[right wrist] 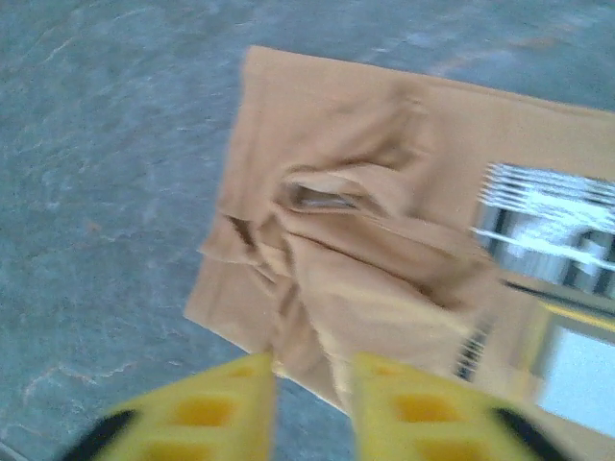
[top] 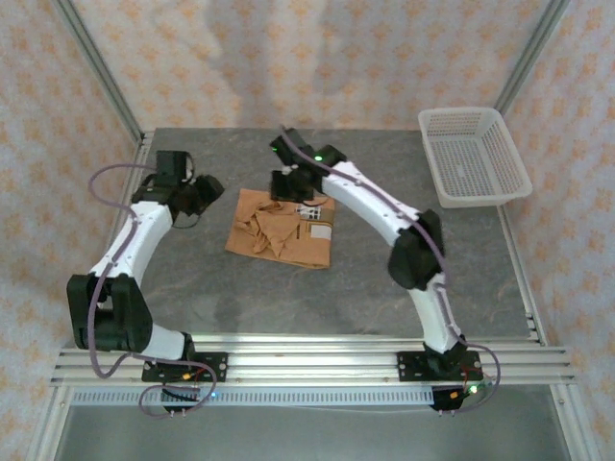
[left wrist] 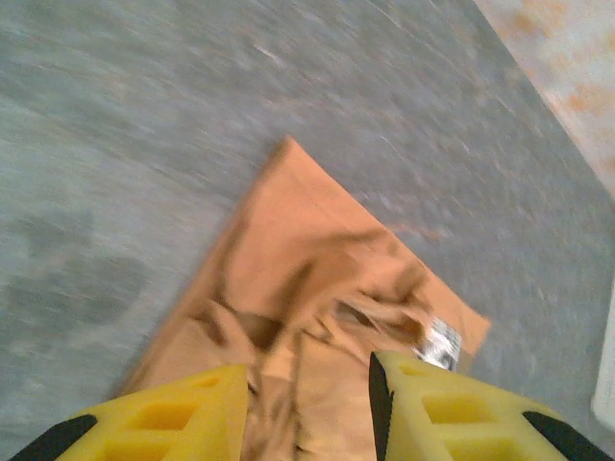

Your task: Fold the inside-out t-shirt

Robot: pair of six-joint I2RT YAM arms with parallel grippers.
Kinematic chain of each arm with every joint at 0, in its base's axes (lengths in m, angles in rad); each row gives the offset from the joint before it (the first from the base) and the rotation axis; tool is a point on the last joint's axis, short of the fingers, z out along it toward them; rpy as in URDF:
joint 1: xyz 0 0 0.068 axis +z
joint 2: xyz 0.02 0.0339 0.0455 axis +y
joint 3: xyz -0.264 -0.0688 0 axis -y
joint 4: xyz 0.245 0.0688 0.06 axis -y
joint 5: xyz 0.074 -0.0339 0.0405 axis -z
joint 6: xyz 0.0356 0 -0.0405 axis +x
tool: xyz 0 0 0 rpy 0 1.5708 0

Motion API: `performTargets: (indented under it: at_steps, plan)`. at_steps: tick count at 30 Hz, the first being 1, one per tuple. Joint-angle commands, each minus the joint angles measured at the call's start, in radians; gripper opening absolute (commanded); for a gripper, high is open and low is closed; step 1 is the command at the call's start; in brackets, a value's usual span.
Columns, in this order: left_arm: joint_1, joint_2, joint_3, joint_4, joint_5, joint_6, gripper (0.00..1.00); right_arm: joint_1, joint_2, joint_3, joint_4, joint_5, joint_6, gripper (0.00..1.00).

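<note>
Your left gripper (top: 199, 195) hangs above the table (top: 384, 298), just off the t-shirt's 10 o'clock corner. In its wrist view its yellow fingers (left wrist: 173, 413) stand apart with nothing between them, the cloth lying below. The inside-out t-shirt (top: 279, 230) lies mid-table as a rumpled rectangle, bunched folds in its middle and its white label (top: 313, 212) at the middle of its right edge. Your right gripper (top: 288, 188) sits at the shirt's 12 o'clock edge. Its fingers (right wrist: 404, 408) show a narrow gap over a fold, but pinch no cloth. A white basket (top: 476, 154) rests at the table's 2 o'clock corner.
</note>
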Motion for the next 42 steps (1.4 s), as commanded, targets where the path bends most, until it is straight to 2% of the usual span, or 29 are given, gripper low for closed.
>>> performTargets:
  at_steps: [1,4,7,11,16,19,22,26,35,42]
  plan:
    - [-0.161,-0.012,-0.013,0.039,-0.077,-0.058,0.39,-0.125,-0.162,-0.299,0.138,0.017,0.029,0.06]
    - [-0.329,0.036,0.003,0.108,-0.116,-0.121,0.37,-0.221,-0.256,-0.524,0.216,-0.011,0.053,0.05]
    - [-0.465,0.153,0.085,0.123,-0.146,-0.14,0.37,-0.295,-0.315,-0.676,0.283,-0.039,0.067,0.08]
    - [-0.535,0.323,0.191,0.125,-0.152,-0.162,0.36,-0.331,-0.316,-0.717,0.273,-0.035,0.054,0.08]
    - [-0.544,0.472,0.256,0.141,-0.116,-0.189,0.36,-0.369,-0.297,-0.726,0.266,-0.044,0.06,0.08]
    - [-0.54,0.551,0.293,0.104,-0.137,-0.177,0.35,-0.369,-0.295,-0.733,0.304,-0.083,0.079,0.07]
    - [-0.523,0.558,0.285,0.061,-0.177,-0.158,0.34,-0.362,-0.278,-0.729,0.339,-0.115,0.103,0.06]
    - [-0.473,0.492,0.2,0.065,-0.187,-0.155,0.34,-0.337,-0.239,-0.692,0.346,-0.124,0.113,0.06]
    - [-0.305,0.242,-0.105,0.103,-0.178,-0.15,0.35,-0.332,-0.217,-0.658,0.298,-0.1,0.077,0.05]
    - [-0.268,0.043,-0.197,-0.007,-0.261,-0.102,0.35,-0.297,-0.182,-0.588,0.288,-0.113,0.082,0.05]
